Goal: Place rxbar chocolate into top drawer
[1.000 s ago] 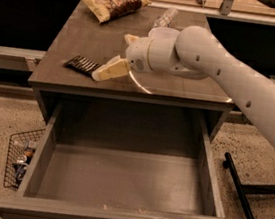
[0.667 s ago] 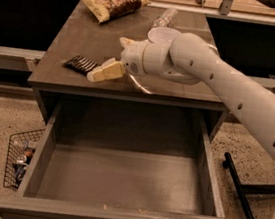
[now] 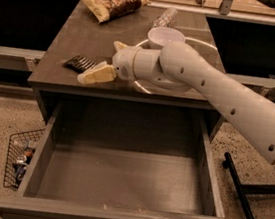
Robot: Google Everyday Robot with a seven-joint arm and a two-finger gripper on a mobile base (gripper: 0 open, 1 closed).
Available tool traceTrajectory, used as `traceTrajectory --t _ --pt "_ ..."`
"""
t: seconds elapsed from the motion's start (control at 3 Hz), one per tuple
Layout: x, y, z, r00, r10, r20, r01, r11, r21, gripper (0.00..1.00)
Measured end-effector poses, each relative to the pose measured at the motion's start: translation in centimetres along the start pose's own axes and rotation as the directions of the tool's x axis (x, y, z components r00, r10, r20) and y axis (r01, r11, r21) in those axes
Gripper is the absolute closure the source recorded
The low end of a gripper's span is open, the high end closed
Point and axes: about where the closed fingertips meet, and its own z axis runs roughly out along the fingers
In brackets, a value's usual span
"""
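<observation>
gripper beside rxbar chocolate on countertop, open top drawer below

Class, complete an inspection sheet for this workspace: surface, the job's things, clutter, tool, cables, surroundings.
Surface: dark counter top, in use.
Job's things: rxbar chocolate lies flat near the counter's front left edge; top drawer is pulled open below, nothing seen inside.
Clutter: chip bag at the back; white bowl and a clear bottle lying behind the arm.
Tool: tool open, at the bar's right end; contact cannot be told.
Cables: thin pale loop on the counter under the arm; cannot tell if it is a cable.
Surroundings: wire basket on the floor at left; black bar on the floor at right.
</observation>
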Motion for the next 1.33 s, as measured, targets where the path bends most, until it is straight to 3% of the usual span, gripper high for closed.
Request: traceTrajectory --t 0.67,1.33 --pt "0.3 0.6 1.8 1.0 0.017 -0.005 -0.017 0.9994 0.031 0.0" --pt "0.9 0.8 2.5 0.999 0.001 -0.038 0.0 0.9994 0.035 0.4"
